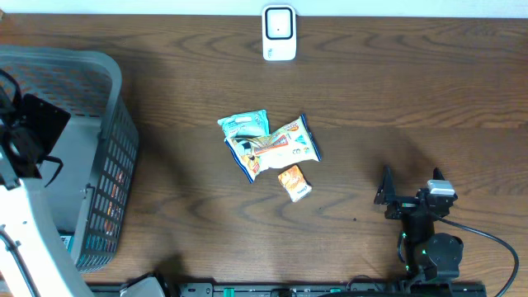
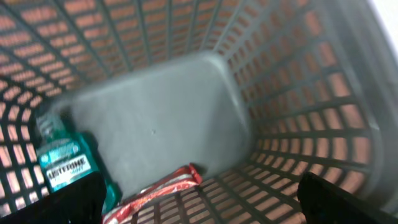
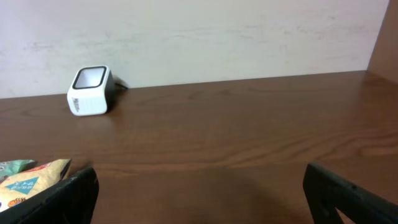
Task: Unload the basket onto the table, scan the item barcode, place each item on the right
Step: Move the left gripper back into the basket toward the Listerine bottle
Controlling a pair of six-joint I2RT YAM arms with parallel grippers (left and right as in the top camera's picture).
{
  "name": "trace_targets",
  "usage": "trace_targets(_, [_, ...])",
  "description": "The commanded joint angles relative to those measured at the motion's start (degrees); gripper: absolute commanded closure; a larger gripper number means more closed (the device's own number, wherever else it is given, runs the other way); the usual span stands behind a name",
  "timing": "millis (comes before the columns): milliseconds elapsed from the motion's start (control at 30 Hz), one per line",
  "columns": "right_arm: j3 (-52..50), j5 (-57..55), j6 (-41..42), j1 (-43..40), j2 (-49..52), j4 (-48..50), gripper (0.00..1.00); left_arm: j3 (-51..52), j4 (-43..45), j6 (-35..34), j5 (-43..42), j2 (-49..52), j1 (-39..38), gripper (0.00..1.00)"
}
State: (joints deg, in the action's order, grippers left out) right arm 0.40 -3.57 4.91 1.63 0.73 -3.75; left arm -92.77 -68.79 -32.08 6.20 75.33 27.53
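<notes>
My left tool (image 2: pixel 200 202) hangs over the inside of the grey basket (image 2: pixel 298 93), fingers spread wide with nothing between them. Below it a teal mouthwash bottle (image 2: pixel 65 163) and a red wrapper (image 2: pixel 155 191) lie on the basket's floor. My right tool (image 1: pixel 410 183) sits low at the near right of the desk (image 1: pixel 429 91), fingers also wide apart and empty. The snack bags (image 1: pixel 268 142) lie heaped in the middle of the desk, with a small orange packet (image 1: pixel 294 182) just beside them on the near side, well apart from both tools. The white scanner (image 1: pixel 279 33) stands at the far edge.
</notes>
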Motion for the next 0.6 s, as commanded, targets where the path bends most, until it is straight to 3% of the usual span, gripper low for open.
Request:
trace_targets(0, [-0.09, 0.09, -0.92, 0.28, -0.11, -0.17, 0.01, -0.39, -0.83, -1.70, -3.32, 2.58, 2.32, 0.02])
trace_targets(567, [-0.09, 0.09, -0.92, 0.28, -0.09, -0.17, 0.01, 3.52, -0.17, -1.92, -4.11, 11.69, 6.32, 0.02])
